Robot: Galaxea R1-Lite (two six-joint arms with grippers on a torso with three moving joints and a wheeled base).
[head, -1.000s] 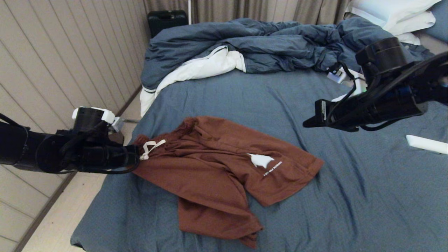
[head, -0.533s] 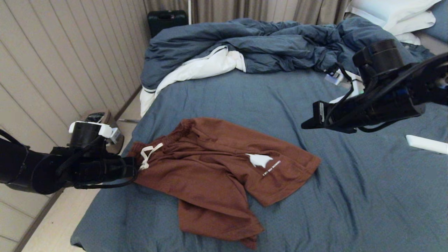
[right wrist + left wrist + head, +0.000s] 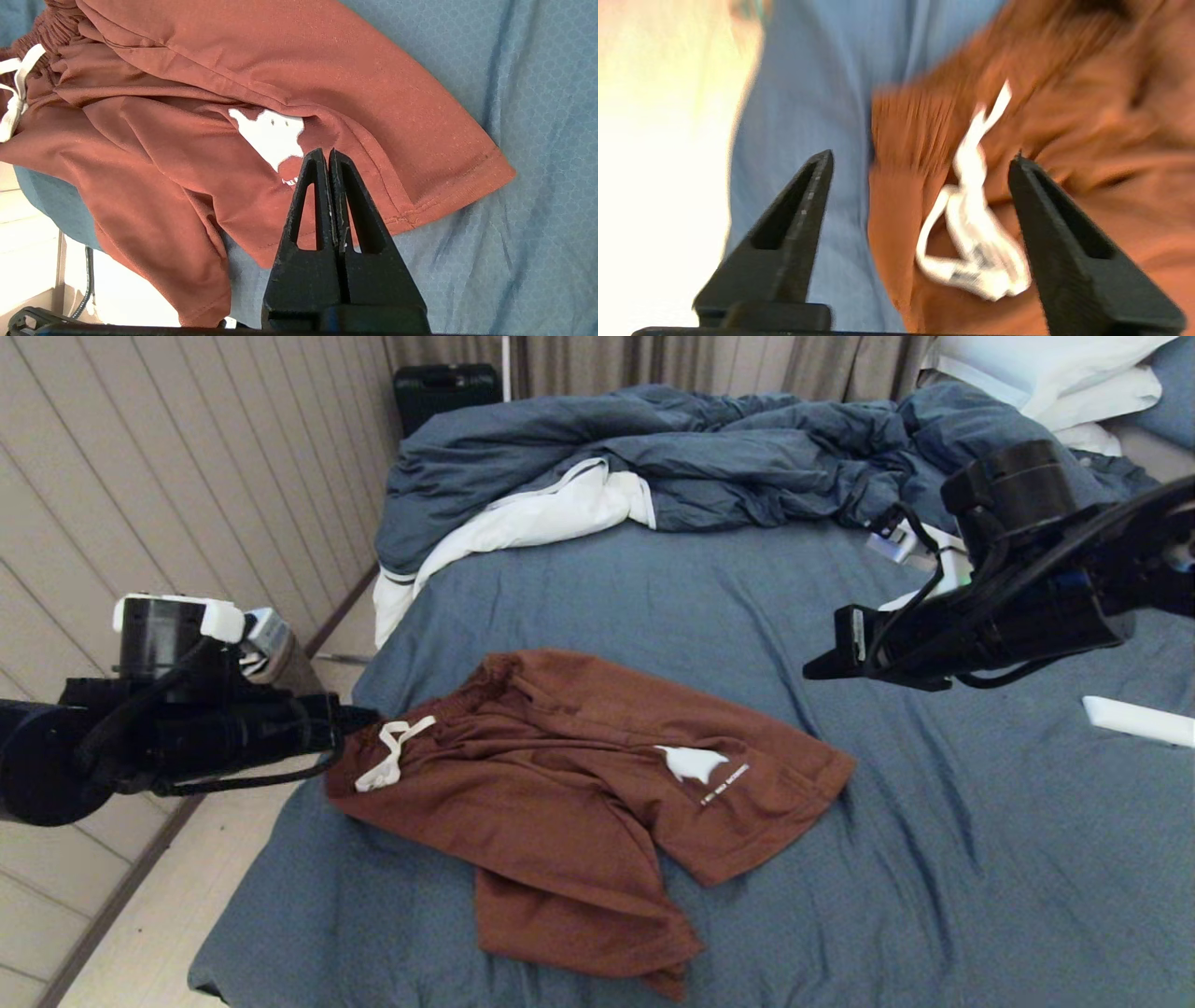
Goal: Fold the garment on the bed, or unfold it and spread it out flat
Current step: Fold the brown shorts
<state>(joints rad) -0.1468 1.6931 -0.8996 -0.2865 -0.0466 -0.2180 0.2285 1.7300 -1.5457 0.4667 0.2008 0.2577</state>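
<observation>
The rust-brown shorts (image 3: 579,793) lie rumpled on the slate-blue sheet of the bed (image 3: 980,859), waistband toward the bed's left edge, one leg folded under near the front. The white drawstring (image 3: 387,756) lies loose on the waistband, and the white logo (image 3: 693,763) faces up. My left gripper (image 3: 366,717) stands open just beside the waistband corner, holding nothing; in the left wrist view the drawstring (image 3: 976,233) shows between its spread fingers (image 3: 817,186). My right gripper (image 3: 822,665) hovers shut and empty above the sheet, right of the shorts. In the right wrist view it (image 3: 327,153) is over the logo leg (image 3: 373,107).
A rumpled blue duvet (image 3: 672,457) with white lining fills the far side, white pillows (image 3: 1055,373) at far right. A white flat object (image 3: 1137,721) lies on the sheet at right. The panelled wall and floor (image 3: 149,915) run along the bed's left edge; a black case (image 3: 443,387) stands beyond.
My left gripper has let go of the waistband corner, opened, and drawn up and to the left. The corner and drawstring now rest on the sheet. The right arm has barely moved.
</observation>
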